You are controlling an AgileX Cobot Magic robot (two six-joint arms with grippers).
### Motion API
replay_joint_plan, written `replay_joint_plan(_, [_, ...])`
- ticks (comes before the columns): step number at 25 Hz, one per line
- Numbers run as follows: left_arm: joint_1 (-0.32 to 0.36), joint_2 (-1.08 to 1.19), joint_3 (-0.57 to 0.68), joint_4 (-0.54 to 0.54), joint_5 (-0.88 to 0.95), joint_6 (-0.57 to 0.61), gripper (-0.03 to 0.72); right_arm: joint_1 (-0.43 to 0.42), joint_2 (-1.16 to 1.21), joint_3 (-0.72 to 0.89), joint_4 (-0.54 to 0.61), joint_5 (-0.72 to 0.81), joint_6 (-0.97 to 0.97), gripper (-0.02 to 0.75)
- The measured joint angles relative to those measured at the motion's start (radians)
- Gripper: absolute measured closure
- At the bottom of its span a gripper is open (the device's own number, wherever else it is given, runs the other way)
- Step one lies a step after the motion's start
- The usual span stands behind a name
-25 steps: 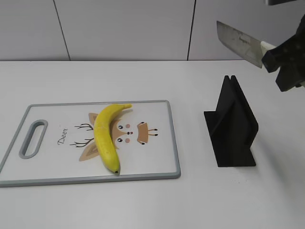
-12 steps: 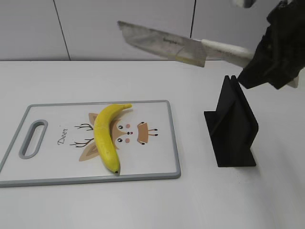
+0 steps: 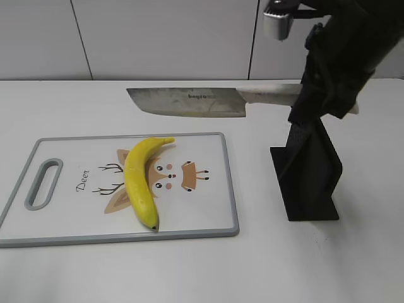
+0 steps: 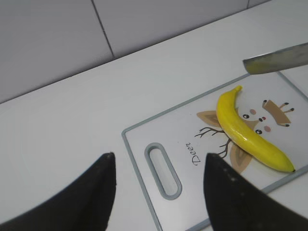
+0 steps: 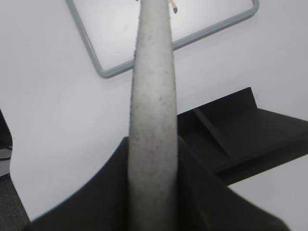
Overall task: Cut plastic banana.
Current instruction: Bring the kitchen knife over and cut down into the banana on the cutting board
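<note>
The yellow plastic banana [image 3: 140, 179] lies on a white cutting board [image 3: 208, 214] with a deer print; it also shows in the left wrist view [image 4: 243, 132]. My right gripper [image 3: 303, 101] is shut on the pale handle of a cleaver-style knife [image 3: 189, 102]. The blade is level in the air behind and above the board, pointing left. In the right wrist view the handle [image 5: 151, 106] fills the space between the jaws. My left gripper [image 4: 158, 180] is open and empty off to the side of the board. The left gripper is out of the exterior view.
A black knife stand [image 3: 309, 170] sits on the white table to the right of the board, under my right arm; it also shows in the right wrist view [image 5: 240, 130]. A grey panelled wall [image 3: 164, 38] runs behind the table.
My right arm has swung the knife left and down from high at the right. The blade has turned level and now hangs just behind the board. Banana and board have not moved.
</note>
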Motion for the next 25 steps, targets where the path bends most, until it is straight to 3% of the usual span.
replay_joint_plan(9, [-0.006,0.392,-0.290,-0.150,0.128,0.397,0.135,0.000,0.141,-0.122,0.091,0.020,-0.216,0.554])
replay_joint_plan(14, [-0.081,0.579,-0.444,-0.143,0.253,0.613,0.168,0.000,0.177,-0.131,0.176,-0.034,-0.347,0.554])
replay_joint_plan(22, [-0.290,0.806,-0.544,-0.006,0.300,0.667,0.186,0.004,0.264,-0.230,0.272,-0.037,-0.399,0.554])
replay_joint_plan(25, [-0.327,0.852,-0.544,0.055,0.288,0.668,0.186,0.004,0.285,-0.247,0.305,-0.036,-0.435,0.554])
